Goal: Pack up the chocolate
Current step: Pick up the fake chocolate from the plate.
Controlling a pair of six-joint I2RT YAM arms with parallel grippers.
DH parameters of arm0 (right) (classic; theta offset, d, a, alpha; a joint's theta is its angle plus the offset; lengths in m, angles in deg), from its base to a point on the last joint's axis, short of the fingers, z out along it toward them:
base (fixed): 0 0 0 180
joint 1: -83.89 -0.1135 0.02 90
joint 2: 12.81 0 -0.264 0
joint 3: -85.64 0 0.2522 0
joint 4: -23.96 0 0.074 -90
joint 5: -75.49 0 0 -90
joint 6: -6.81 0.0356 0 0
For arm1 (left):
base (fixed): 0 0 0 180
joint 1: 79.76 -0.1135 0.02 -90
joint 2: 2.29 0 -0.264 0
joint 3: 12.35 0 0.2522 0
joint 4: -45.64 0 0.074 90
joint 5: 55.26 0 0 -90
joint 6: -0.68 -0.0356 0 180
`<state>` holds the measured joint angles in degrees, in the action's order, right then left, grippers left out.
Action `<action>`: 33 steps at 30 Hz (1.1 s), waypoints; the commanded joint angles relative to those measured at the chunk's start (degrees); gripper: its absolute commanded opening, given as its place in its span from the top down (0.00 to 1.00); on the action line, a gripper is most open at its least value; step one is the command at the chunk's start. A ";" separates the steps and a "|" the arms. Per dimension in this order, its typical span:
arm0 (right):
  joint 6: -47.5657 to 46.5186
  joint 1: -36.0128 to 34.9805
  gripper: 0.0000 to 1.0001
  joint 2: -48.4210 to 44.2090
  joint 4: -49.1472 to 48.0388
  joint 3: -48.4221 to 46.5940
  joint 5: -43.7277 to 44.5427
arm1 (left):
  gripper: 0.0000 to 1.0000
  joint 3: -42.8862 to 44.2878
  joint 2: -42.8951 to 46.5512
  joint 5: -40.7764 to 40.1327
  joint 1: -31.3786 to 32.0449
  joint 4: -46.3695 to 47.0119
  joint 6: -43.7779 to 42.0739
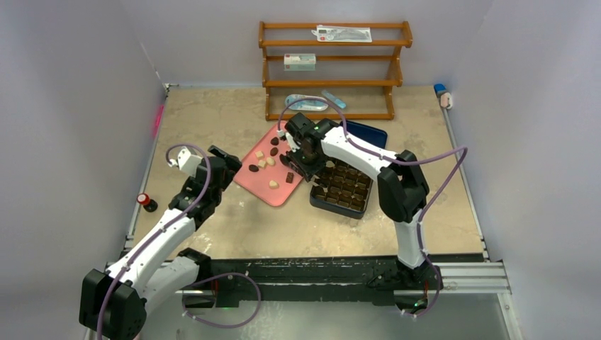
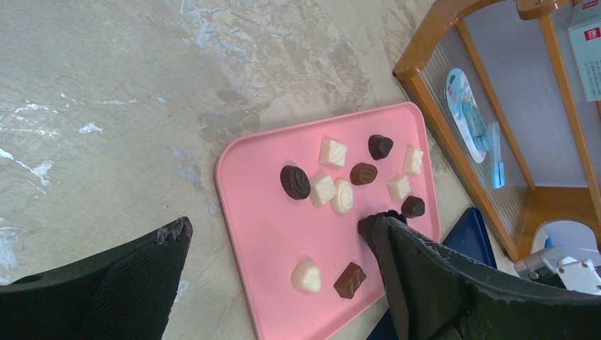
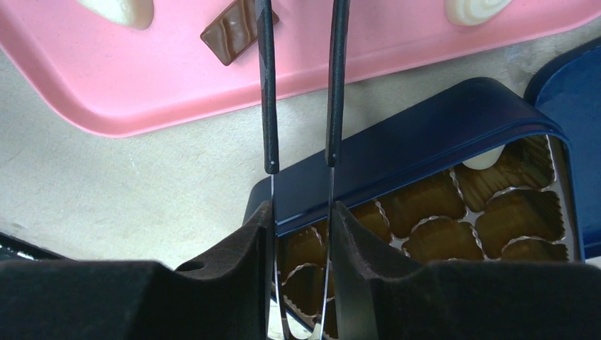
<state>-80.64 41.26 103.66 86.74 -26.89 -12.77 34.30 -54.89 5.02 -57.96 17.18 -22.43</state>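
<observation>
Chocolate [image 3: 228, 32] lies on pink tray [image 3: 142, 85] beside tweezers [image 3: 268, 106] in right fingers [image 3: 212, 283].

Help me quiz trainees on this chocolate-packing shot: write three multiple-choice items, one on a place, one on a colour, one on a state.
1. The left gripper is: A) open and empty B) shut on a chocolate C) shut, empty.
2. The box is: A) red B) dark blue C) green.
3. Most chocolates lie: A) in the left gripper B) in the box C) on the pink tray.
Answers: 1 A, its fingers stand wide apart with nothing gripped; 2 B, its wall shows dark blue in the right wrist view; 3 C, brown and white pieces sit scattered on the tray.
</observation>
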 commanded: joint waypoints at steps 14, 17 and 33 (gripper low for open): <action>-0.26 0.16 1.00 -8.27 -1.81 2.11 1.09 | 0.00 0.49 1.10 0.53 -0.36 -0.72 0.61; -0.13 0.12 1.00 -9.85 -1.96 2.93 1.31 | 0.00 0.60 0.88 0.62 -0.36 -0.73 0.46; 6.60 0.25 1.00 -28.05 -3.39 16.72 6.30 | 0.00 0.43 1.31 0.88 -0.36 -1.45 -0.38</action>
<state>-77.08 41.26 81.58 84.09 -13.62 -10.21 34.30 -54.23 5.70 -57.96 16.17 -22.43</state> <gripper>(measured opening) 0.323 0.998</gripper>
